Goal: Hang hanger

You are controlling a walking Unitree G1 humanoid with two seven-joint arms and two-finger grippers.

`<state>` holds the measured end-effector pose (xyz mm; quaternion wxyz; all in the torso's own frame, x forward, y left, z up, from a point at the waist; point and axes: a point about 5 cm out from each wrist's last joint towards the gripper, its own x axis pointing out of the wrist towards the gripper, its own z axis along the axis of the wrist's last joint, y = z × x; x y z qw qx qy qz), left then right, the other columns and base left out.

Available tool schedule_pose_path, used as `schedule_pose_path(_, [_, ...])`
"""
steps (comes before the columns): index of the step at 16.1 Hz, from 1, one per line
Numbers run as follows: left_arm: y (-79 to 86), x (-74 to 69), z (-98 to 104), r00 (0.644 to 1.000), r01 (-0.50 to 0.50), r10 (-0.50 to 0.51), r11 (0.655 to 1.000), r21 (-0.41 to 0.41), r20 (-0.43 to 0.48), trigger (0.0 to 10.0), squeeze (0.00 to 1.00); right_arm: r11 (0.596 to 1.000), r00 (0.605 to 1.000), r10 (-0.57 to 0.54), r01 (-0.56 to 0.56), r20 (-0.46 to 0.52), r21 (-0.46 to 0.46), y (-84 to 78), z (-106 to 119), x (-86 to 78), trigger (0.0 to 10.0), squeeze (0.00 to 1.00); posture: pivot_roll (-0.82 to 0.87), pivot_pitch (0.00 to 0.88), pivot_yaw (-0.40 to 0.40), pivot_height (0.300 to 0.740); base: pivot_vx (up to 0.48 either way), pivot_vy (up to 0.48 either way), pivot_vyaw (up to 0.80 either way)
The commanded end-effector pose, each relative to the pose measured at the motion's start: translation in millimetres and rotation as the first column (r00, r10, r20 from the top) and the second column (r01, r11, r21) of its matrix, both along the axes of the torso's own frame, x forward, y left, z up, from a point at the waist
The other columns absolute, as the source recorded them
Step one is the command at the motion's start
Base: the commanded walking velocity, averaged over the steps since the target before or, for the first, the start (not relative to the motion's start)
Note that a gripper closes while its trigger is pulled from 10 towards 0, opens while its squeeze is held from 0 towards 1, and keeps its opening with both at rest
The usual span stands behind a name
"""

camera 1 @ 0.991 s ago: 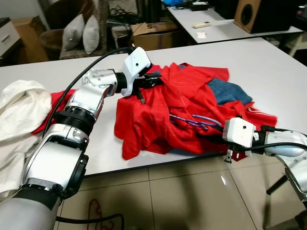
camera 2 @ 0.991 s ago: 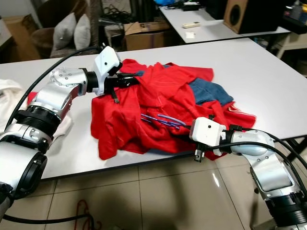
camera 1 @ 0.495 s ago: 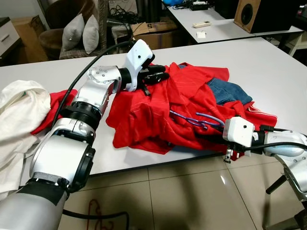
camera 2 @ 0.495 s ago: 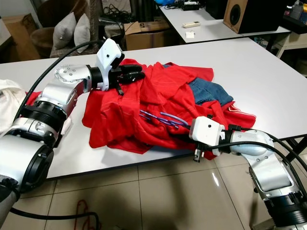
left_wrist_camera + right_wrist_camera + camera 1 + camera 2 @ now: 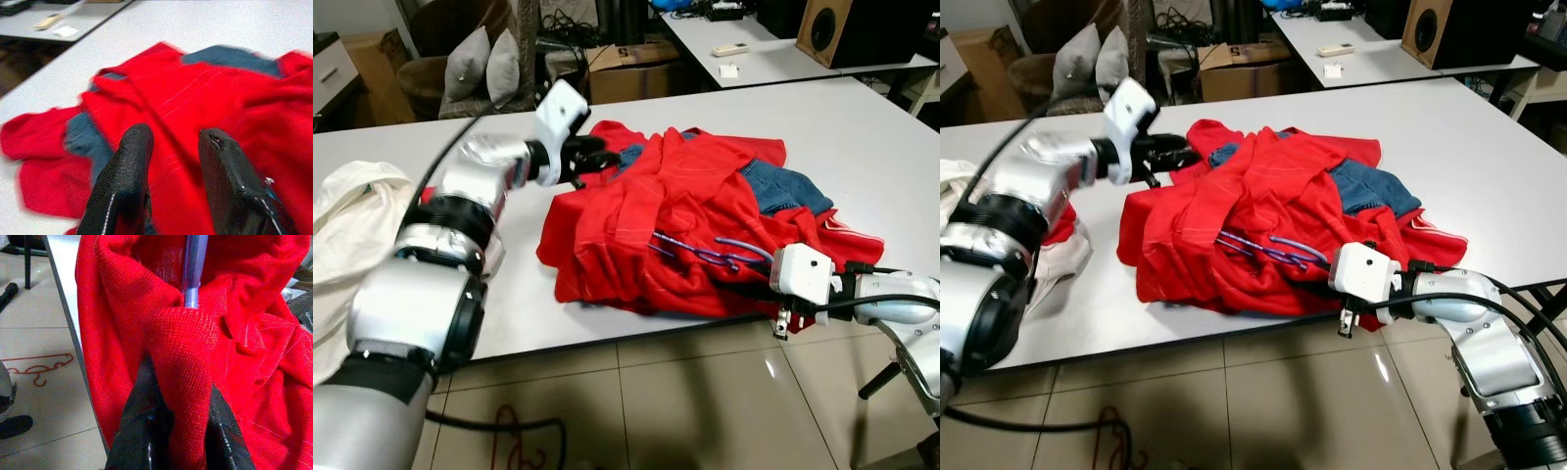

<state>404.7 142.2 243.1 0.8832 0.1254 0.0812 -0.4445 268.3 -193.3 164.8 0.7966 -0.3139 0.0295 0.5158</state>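
1. Nearest, the right pincer [image 5: 1332, 284] sat at the tabletop's [image 5: 862, 127] front edge, clamped on a fold of the red shirt [image 5: 183, 357]; it had barely moved over the last second.
2. Just past it, the purple hanger [image 5: 705, 255] lay on the shirt [image 5: 675, 215] with part of it tucked under the cloth, already threaded in.
3. Farther back, the left pincer [image 5: 592, 157] had let go of the shirt's far corner and drawn off toward the white cloth [image 5: 352, 215]; its fingers [image 5: 124, 181] stood apart, holding nothing.
4. The shirt, pulled up half a second before, had dropped into a flatter heap over the jeans [image 5: 783, 186].
5. Judged from this, the spreading pull was over, and the hanger was already inside the shirt.
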Motion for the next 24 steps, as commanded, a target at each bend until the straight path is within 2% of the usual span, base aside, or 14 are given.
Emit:
schedule_pose_path(1, [8.7,2.0,10.3,0.999,-0.042,0.043,0.998,-0.041,0.021,10.0,0.00,1.000,1.000,0.007,-0.007,0.025,0.010,1.0,8.8,1.4,0.0,0.00,-0.06,0.000,0.108,0.740,0.000,0.000,0.00])
schedule_pose_path(2, [13.8,5.1,15.0,0.992,-0.117,0.120,0.991,-0.069,0.049,10.0,0.00,1.000,1.000,0.002,-0.002,0.029,0.014,0.5,9.9,2.1,0.0,0.00,-0.06,0.000,0.107,0.740,0.000,0.000,0.00])
schedule_pose_path(3, [23.4,9.4,28.3,0.959,-0.225,0.242,0.966,-0.123,0.146,10.0,0.00,1.000,0.999,-0.004,0.003,0.033,0.020,-0.1,11.8,2.8,0.0,0.00,-0.06,0.000,0.108,0.740,0.000,0.000,0.00])
schedule_pose_path(4, [29.7,9.5,43.3,0.936,-0.241,0.279,0.952,-0.189,0.215,10.0,0.00,0.999,0.999,-0.009,0.007,0.032,0.040,-0.1,13.7,2.6,0.0,0.00,-0.07,0.000,0.106,0.740,0.000,0.000,0.00])
schedule_pose_path(6, [34.6,1.9,64.1,0.944,-0.093,0.164,0.966,-0.243,0.288,10.0,0.00,0.994,1.000,-0.011,0.009,0.020,0.110,0.9,20.0,1.0,0.0,0.00,-0.07,0.000,0.104,0.740,0.000,0.000,0.00])
schedule_pose_path(7, [39.6,-6.2,71.6,0.945,0.018,0.041,0.985,-0.174,0.325,10.0,0.00,0.985,1.000,-0.019,0.017,0.011,0.171,0.2,29.8,1.7,0.0,0.00,-0.07,0.000,0.103,0.740,0.000,0.000,0.00])
schedule_pose_path(9, [50.3,-9.2,78.4,0.929,-0.004,0.061,0.988,-0.156,0.366,10.0,0.00,0.967,0.999,-0.028,0.020,0.027,0.254,-1.9,49.8,5.9,0.0,0.00,-0.06,0.000,0.099,0.740,0.000,0.000,0.00])
schedule_pose_path(12, [62.0,-11.6,75.6,0.888,-0.087,0.151,0.983,-0.163,0.434,10.0,0.00,0.960,0.999,-0.029,0.016,0.041,0.278,-11.7,77.3,11.6,0.0,0.00,-0.05,0.000,0.085,0.740,0.000,0.000,0.00])
schedule_pose_path(15, [83.1,-14.6,73.2,0.831,-0.246,0.335,0.937,-0.248,0.444,10.0,0.00,0.961,0.996,-0.069,0.053,0.050,0.270,-25.4,98.9,13.5,0.0,0.00,-0.05,0.000,0.068,0.740,0.000,0.000,0.00])
schedule_pose_path(17, [109.4,-21.1,52.0,0.770,-0.417,0.471,0.882,-0.219,0.431,10.0,0.00,0.943,0.995,-0.067,0.039,0.076,0.329,-30.5,121.6,8.5,0.0,0.00,-0.05,0.000,0.060,0.740,0.000,0.000,0.00])
schedule_pose_path(19, [113.5,-28.3,28.9,0.765,-0.463,0.506,0.862,-0.205,0.399,10.0,0.00,0.935,0.992,-0.078,0.038,0.100,0.353,-34.3,133.1,5.1,0.0,0.00,-0.05,0.000,0.053,0.740,0.000,0.000,0.00])
schedule_pose_path(20, [106.8,-36.7,-1.6,0.780,-0.491,0.523,0.852,-0.183,0.343,10.0,0.00,0.923,0.986,-0.110,0.056,0.122,0.381,-34.8,139.4,2.7,10.0,0.00,-0.05,0.000,0.052,0.740,0.000,0.000,0.00])
schedule_pose_path(21, [103.9,-40.1,-9.2,0.783,-0.497,0.527,0.849,-0.177,0.331,10.0,0.00,0.920,0.985,-0.121,0.065,0.122,0.387,-34.3,140.1,2.2,10.0,0.00,-0.05,0.000,0.051,0.740,0.000,0.000,0.00])
schedule_pose_path(24, [66.6,-71.3,-54.7,0.837,-0.466,0.490,0.871,-0.154,0.242,10.0,0.00,0.896,0.975,-0.201,0.142,0.098,0.420,-26.0,131.5,1.2,10.0,0.00,-0.05,0.000,0.055,0.740,0.000,0.000,0.00])
